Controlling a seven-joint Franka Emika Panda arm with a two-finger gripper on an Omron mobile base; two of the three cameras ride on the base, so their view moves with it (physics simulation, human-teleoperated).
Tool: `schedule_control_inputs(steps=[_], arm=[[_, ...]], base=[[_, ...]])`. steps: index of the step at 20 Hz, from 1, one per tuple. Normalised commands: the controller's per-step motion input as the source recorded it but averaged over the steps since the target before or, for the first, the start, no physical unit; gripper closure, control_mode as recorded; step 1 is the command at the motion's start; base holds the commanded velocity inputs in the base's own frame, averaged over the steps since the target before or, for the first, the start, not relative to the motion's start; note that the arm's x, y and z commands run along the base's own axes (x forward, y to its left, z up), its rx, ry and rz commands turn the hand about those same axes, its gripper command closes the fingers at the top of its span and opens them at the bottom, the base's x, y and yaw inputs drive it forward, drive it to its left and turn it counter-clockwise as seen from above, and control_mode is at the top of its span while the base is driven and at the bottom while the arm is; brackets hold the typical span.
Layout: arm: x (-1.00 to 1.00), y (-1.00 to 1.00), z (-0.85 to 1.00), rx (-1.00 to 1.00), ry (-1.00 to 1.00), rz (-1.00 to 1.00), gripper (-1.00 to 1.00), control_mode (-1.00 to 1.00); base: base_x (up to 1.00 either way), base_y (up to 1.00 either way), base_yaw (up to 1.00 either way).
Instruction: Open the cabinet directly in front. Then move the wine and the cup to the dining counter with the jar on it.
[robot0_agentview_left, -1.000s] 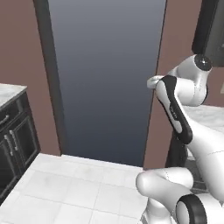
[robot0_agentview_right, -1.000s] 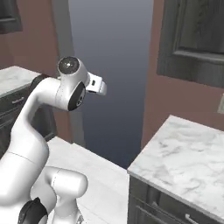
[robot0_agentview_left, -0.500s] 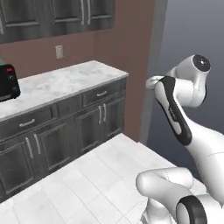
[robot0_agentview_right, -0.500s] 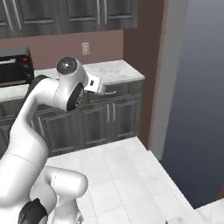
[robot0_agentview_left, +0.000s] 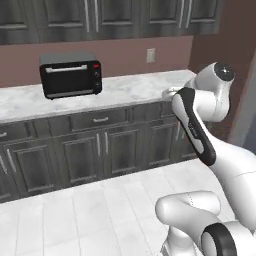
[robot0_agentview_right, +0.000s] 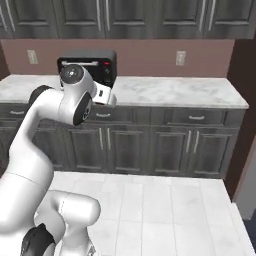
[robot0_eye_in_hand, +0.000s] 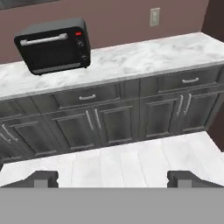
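My gripper (robot0_eye_in_hand: 113, 178) is open, its two dark fingertips (robot0_eye_in_hand: 42, 177) far apart with nothing between them. It is held up in front of the base, facing a wall counter. Above that counter runs a row of upper cabinet doors (robot0_agentview_left: 115, 17) (robot0_agentview_right: 130, 17) in dark grey wood grain with long silver bar handles, all shut. The arm's hand (robot0_agentview_left: 171, 93) (robot0_agentview_right: 104, 94) hangs well short of them. The wine, the cup, the dining counter and the jar are out of view.
A black toaster oven (robot0_agentview_left: 71, 79) (robot0_agentview_right: 97, 67) (robot0_eye_in_hand: 54, 46) stands on the narrow marble wall counter (robot0_agentview_left: 135, 89) (robot0_eye_in_hand: 144, 57). Below are dark drawers and lower doors (robot0_eye_in_hand: 109, 122). White floor tiles (robot0_agentview_left: 100, 210) lie between the base and the counter. A brown wall corner (robot0_agentview_right: 245, 125) juts out at right.
The whole picture has swept sideways as the base turned, from a dark doorway to the wall counter with the toaster oven. The arm keeps its pose and the gripper stays open.
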Motion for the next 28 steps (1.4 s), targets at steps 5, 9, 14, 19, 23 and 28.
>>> schedule_control_inputs(steps=[5,9,14,19,23,28], arm=[[0.0,0.0,0.0,0.0,0.0,0.0,-1.0,1.0],[0.0,0.0,0.0,0.0,0.0,0.0,-1.0,1.0],[0.0,0.0,0.0,0.0,0.0,0.0,-1.0,1.0],[0.0,0.0,0.0,0.0,0.0,0.0,-1.0,1.0],[0.0,0.0,0.0,0.0,0.0,0.0,-1.0,1.0],[0.0,0.0,0.0,0.0,0.0,0.0,-1.0,1.0]], base=[[0.0,0.0,0.56],[-0.07,-0.03,0.14],[-0.94,-0.5,0.04],[-0.69,-0.1,-0.04],[-0.18,0.11,-0.73],[-0.07,0.34,-0.94]])
